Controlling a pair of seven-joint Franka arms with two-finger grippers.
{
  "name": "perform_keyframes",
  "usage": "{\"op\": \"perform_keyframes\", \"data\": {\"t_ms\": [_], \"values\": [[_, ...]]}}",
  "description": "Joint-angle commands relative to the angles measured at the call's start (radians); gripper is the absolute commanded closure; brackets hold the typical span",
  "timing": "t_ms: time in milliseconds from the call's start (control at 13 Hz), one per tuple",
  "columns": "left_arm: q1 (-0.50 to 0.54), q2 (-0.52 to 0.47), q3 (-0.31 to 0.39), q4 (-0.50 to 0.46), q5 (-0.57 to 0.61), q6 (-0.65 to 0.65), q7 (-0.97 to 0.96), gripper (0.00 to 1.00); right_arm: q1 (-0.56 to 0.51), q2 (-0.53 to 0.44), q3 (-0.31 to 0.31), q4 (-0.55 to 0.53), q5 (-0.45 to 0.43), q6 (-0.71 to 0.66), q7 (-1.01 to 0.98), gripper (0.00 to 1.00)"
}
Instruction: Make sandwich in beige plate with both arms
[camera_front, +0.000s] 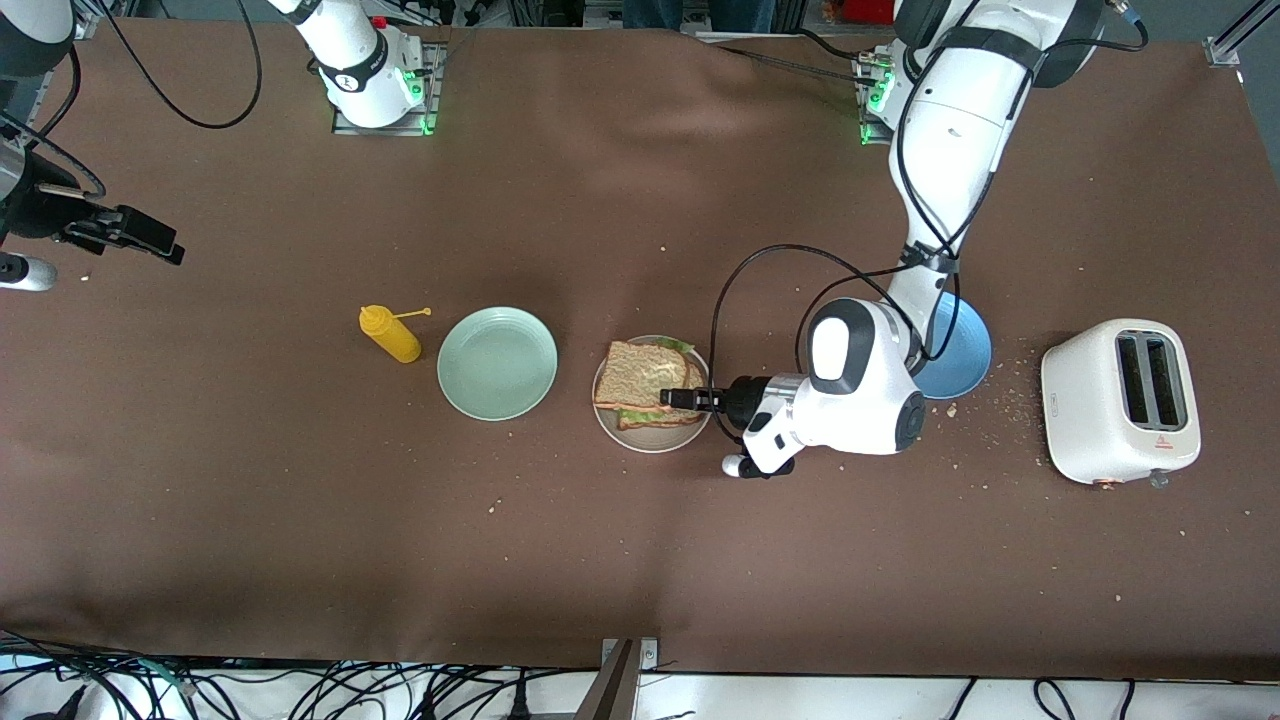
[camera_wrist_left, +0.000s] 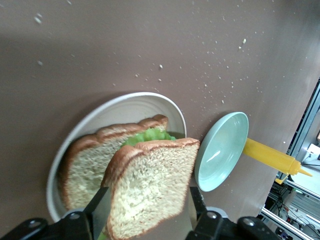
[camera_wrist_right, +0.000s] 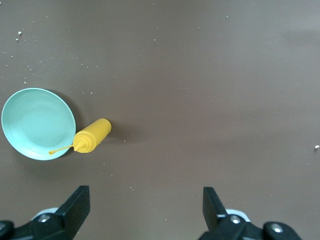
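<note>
The beige plate (camera_front: 650, 441) lies mid-table and holds a lower toast slice (camera_wrist_left: 85, 165) with green lettuce (camera_wrist_left: 147, 136) on it. My left gripper (camera_front: 680, 398) reaches in low from the left arm's end and is letting go of the top toast slice (camera_wrist_left: 150, 190). The slice rests on the sandwich, tilted over the lettuce. In the front view this slice (camera_front: 645, 372) covers most of the sandwich. My right gripper (camera_front: 150, 240) is open and empty, up over the right arm's end of the table, where it waits. Its fingers (camera_wrist_right: 77, 200) stand wide apart.
A mint-green plate (camera_front: 497, 362) lies beside the beige plate toward the right arm's end, with a yellow squeeze bottle (camera_front: 392, 335) lying past it. A blue plate (camera_front: 965, 350) sits under the left arm. A white toaster (camera_front: 1120, 400) stands at the left arm's end. Crumbs are scattered around.
</note>
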Motion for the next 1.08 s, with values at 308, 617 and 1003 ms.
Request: {"op": "perform_keyframes", "data": {"t_ms": [308,617,1003], "values": [[0.249,-0.085,-0.007,0.008,0.367,-0.053,0.016,0.0,-0.006,-0.005,0.003,0.013,0.02,-0.02,-0.018,0.0],[0.401,-0.203,-0.008,0.011,0.621,-0.212,0.016,0.0,-0.004,-0.005,0.004,0.013,0.02,-0.02,-0.018,0.0],[0.435,-0.327,-0.008,0.012,0.878,-0.333,0.014,0.0,-0.003,-0.007,0.004,0.013,0.022,-0.02,-0.018,0.0]]}}
